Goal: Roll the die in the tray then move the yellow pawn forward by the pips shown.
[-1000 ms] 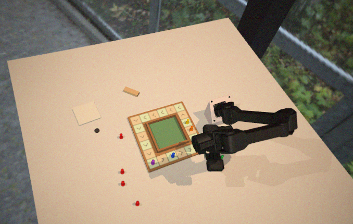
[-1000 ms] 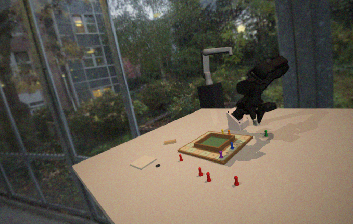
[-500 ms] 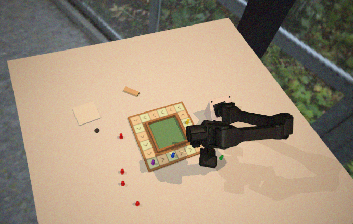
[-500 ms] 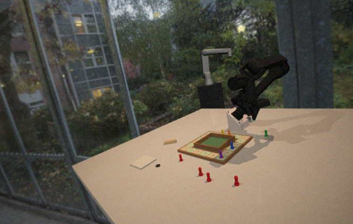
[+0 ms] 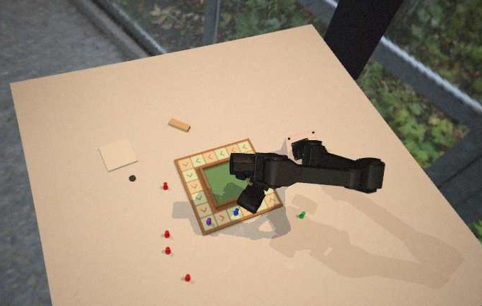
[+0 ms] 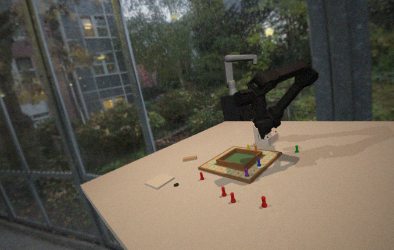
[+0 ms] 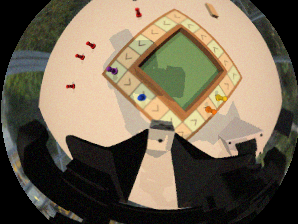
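Note:
My gripper [image 7: 160,134] [image 6: 263,136] is shut on the pale die [image 7: 160,143] and holds it raised; a dark pip shows. In the top view the arm hides the fingertips and die. The arm's wrist is over the right part of the board [image 5: 222,218] [image 6: 273,156] [image 7: 129,56]. The tray [image 5: 207,186] [image 6: 230,164] [image 7: 160,93], with a green floor, shows no die inside. The yellow pawn [image 6: 248,146] [image 7: 221,98] stands on the board beside the orange pawn [image 6: 255,147] [image 7: 210,109]; both are hidden in the top view.
On the board stand a blue pawn [image 5: 236,211] [image 6: 258,162] and a purple pawn [image 5: 208,220] [image 6: 246,172]. A green pawn [image 5: 302,214] [image 6: 296,148] and several red pawns are off it. A wooden block [image 5: 179,124], beige square [image 5: 117,154] and black disc [image 5: 132,178] lie left.

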`<state>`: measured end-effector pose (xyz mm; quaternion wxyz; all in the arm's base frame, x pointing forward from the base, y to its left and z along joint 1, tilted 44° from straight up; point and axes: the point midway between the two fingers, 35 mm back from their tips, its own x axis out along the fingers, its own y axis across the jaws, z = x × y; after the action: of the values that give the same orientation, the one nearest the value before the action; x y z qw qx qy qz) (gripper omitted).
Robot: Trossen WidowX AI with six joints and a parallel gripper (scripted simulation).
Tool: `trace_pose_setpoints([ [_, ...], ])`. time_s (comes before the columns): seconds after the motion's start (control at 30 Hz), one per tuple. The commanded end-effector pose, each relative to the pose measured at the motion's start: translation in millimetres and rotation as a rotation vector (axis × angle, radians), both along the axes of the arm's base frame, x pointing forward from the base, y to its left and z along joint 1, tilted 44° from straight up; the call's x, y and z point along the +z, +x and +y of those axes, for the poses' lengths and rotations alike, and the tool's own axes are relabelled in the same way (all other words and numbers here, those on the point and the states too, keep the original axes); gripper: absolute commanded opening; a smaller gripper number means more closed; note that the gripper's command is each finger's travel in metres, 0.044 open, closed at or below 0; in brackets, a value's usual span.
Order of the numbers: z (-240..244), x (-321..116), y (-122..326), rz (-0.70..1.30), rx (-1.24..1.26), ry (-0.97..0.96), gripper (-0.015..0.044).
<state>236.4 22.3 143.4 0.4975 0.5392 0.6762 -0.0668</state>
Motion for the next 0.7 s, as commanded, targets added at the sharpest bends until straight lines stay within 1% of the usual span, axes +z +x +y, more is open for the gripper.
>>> trace_pose_setpoints([
  [0.0, -12, -17, 9, 0.082, -0.081, 0.009, 0.0000],
  [0.33, -39, -57, 26, 0.263, -0.278, 0.040, 0.0000],
  [0.67, -64, -97, 34, 0.433, -0.460, 0.074, 0.0000],
])
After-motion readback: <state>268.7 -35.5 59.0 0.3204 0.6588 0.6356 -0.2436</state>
